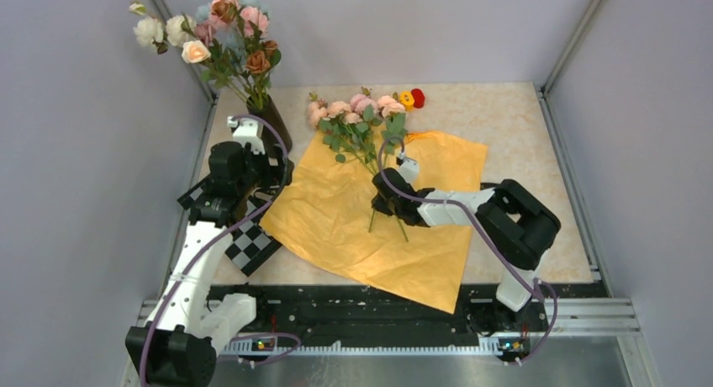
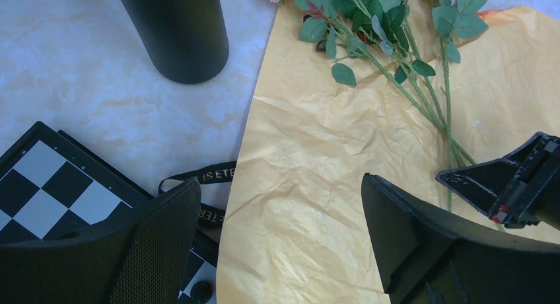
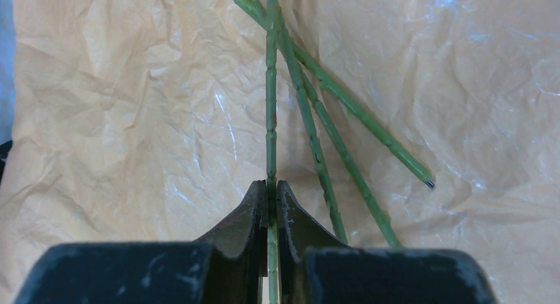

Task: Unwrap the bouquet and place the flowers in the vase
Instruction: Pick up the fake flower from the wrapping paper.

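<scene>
Green stem [image 3: 271, 119] of the flowers [image 1: 357, 109] pinched in closed right gripper [image 3: 271, 188], left gripper [image 2: 280, 188] spread wide, empty.

Built alike, left arm [image 1: 195, 265] and right arm [image 1: 450, 209]: smooth white link shells between blocky black joint housings. Lilac-grey cable [image 1: 210, 240] strung loosely along each from base to wrist. Black base blocks at the near rail, each beside a small circuit board [image 1: 262, 345] with lit dots. Left jaws matte black, broad and wedge-shaped, one inner face covered in a fine mesh-like texture. Right jaws black as well, scuffed grey along the edges, narrowing to slim pointed tips; small red mark on the outer side of one.
</scene>
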